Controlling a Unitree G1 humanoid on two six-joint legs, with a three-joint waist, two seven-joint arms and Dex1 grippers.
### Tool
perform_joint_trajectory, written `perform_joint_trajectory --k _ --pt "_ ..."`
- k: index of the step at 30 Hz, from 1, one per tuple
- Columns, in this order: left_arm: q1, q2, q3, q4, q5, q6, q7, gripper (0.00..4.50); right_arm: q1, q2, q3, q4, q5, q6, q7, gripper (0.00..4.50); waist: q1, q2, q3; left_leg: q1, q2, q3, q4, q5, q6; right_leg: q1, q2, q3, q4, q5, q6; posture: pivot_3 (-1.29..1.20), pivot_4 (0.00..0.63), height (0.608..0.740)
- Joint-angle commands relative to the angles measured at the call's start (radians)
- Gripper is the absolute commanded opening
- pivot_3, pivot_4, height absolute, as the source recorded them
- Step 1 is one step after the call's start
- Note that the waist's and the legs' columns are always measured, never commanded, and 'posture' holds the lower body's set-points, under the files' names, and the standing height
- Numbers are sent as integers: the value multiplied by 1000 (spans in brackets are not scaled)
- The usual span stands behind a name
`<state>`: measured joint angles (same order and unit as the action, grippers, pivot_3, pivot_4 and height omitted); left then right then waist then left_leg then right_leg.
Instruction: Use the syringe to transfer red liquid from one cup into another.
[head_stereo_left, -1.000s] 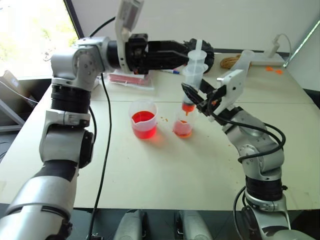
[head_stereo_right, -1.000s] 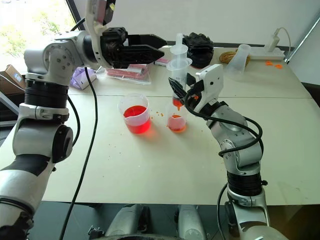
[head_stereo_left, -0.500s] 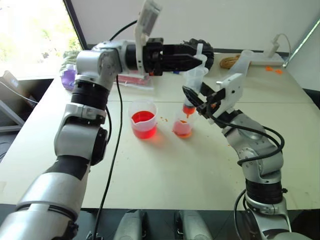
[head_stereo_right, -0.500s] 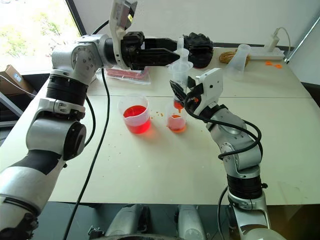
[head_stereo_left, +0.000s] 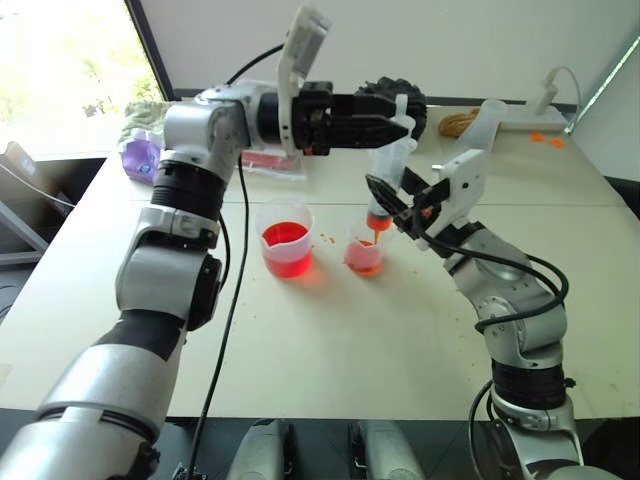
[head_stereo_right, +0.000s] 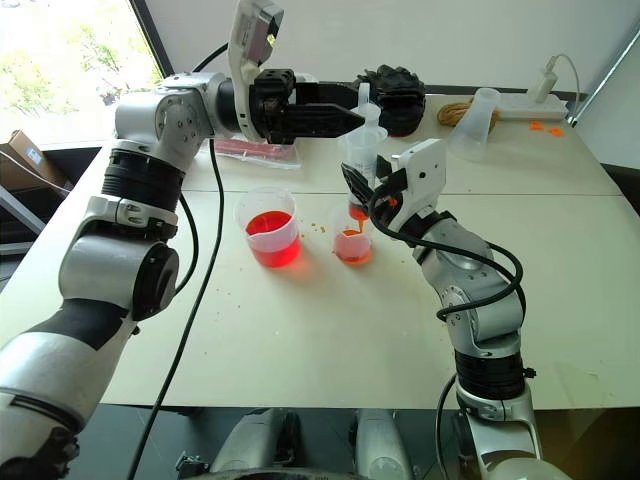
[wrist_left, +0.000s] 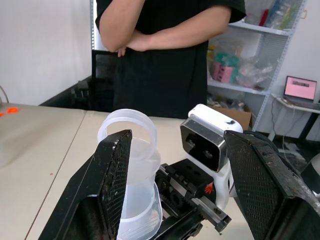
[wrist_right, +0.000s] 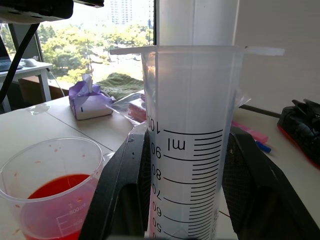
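The syringe (head_stereo_left: 390, 160) stands upright, its orange tip just above the smaller clear cup (head_stereo_left: 365, 250), which holds a little red liquid. My right gripper (head_stereo_left: 385, 197) is shut on the syringe barrel (wrist_right: 192, 140), low down, with one finger on each side. The larger beaker (head_stereo_left: 285, 237), about a third full of red liquid (wrist_right: 50, 192), stands to the left of the small cup. My left gripper (head_stereo_left: 405, 122) reaches in level from the left and is open, one of its fingers (wrist_left: 112, 185) in line with the white plunger top (wrist_left: 127, 127).
A person (wrist_left: 170, 50) stands with folded arms beyond the table. At the back of the table lie a purple tissue pack (head_stereo_left: 140, 155), a red packet (head_stereo_left: 265, 158), a black object (head_stereo_right: 400, 95), a clear tipped cup (head_stereo_right: 480, 108) and a white power strip (head_stereo_right: 545, 100). Orange drops (head_stereo_right: 320, 228) dot the tabletop.
My left gripper has moved right and a little down, and one of its open fingers is now in line with the plunger top. The right gripper has barely moved, but the syringe has moved down a little.
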<state>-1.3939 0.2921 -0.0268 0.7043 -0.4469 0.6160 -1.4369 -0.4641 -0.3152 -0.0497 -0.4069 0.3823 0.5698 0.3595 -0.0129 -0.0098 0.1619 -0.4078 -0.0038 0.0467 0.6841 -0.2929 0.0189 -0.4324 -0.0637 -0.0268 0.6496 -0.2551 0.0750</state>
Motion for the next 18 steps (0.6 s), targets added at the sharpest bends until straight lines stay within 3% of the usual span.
perform_joint_trajectory --k 1,18 --pt "11 -7 -24 -10 14 3 -20 3015 -30 0 -9 -39 3 -37 3 1349 0 0 0 0 0 0 0 0 0 0 0 0 0 0 0 0 150 740" --pt "16 -26 -28 45 57 -17 -36 3015 -50 5 -6 -37 10 -33 9 1349 0 0 0 0 0 0 0 0 0 0 0 0 0 0 0 0 150 740"
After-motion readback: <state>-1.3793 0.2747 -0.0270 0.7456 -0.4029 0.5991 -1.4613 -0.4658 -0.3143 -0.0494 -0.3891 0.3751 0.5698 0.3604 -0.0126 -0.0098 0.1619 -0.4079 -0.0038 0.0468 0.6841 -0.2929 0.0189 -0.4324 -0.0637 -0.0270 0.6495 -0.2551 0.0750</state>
